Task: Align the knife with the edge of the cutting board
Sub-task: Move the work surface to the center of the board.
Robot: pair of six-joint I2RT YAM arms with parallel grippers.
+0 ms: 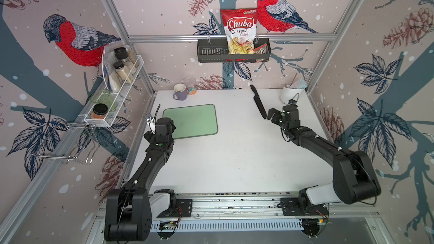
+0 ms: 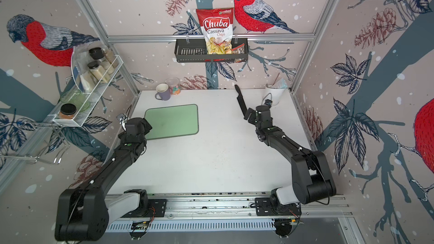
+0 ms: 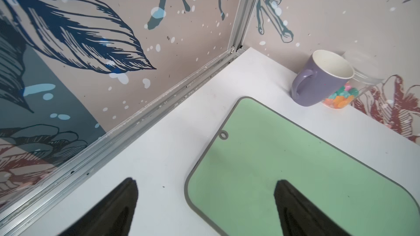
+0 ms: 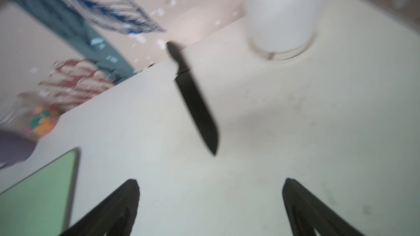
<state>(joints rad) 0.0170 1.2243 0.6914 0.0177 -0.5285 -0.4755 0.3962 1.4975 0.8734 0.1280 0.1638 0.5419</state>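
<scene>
Black knife [image 1: 258, 102]: flat on the white table [image 1: 234, 156], at about 1 o'clock of the tabletop in both top views, near the back wall. Nothing touches it.
Long axis: handle toward 11 o'clock, point toward 5 o'clock, so the blade's tip faces the right arm.
Green cutting board [image 1: 190, 122]: at about 10 o'clock of the tabletop, well apart from the knife. Its long sides run 9 to 3 and its short sides 12 to 6.
Right gripper [image 1: 272, 116]: jaws spread wide and empty, just beside the knife's point. The right wrist view shows the blade [image 4: 193, 98] ahead of the gap between the fingers, not yet inside it.
Left gripper [image 3: 205, 181]: also wide apart, holding nothing, over the board's 8 o'clock corner.
Nearer arm: the right, by a long way.
Knife from claw: toward 11 o'clock, its axis leading away from the fingers.
Likely step: reaching for the pick-up; the task looks barely begun.
Next move, as I judge it: advance along the blade, straddle it crosswise, then carry it toward 9 o'clock and turn it to match a board side.
Risk: a thin flat blade may slip from the pinch.
</scene>
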